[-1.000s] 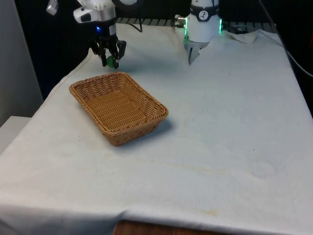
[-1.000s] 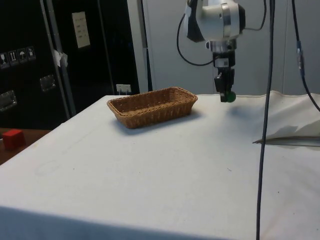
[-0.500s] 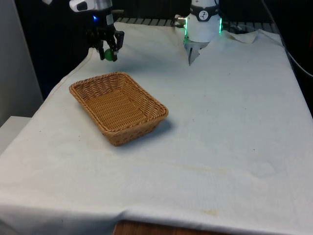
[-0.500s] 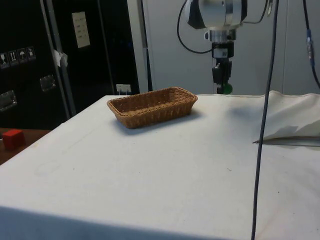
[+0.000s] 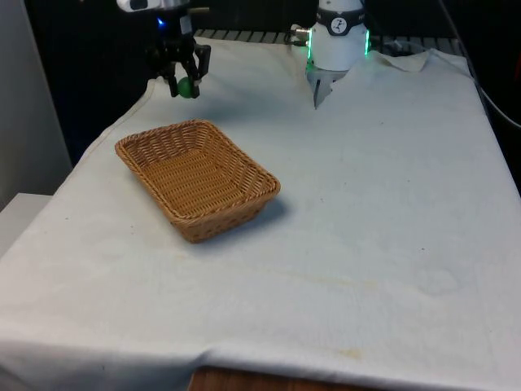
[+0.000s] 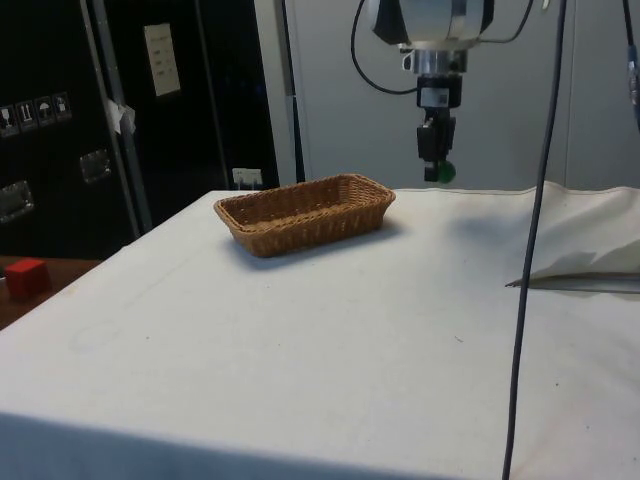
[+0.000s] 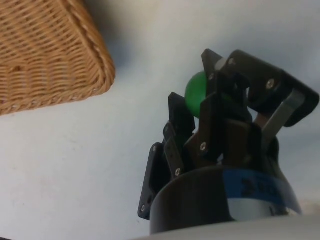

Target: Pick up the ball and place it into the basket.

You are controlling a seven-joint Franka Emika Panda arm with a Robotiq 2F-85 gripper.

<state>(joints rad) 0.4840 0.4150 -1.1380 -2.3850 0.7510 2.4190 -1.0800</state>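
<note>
In the upper left of the front view, the gripper [image 5: 184, 84] has lifted the green ball [image 5: 186, 86], clenched between its fingers, clear of the table, so the carry to the basket [image 5: 196, 177] below can begin.

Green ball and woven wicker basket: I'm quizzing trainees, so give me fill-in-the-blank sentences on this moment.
1. The black two-finger gripper is shut on the small ____ ball.
2. The brown woven wicker basket holds ____.
3. The ball hangs ____ the white tablecloth, beside the basket.

Missing words: green; nothing; above
</note>
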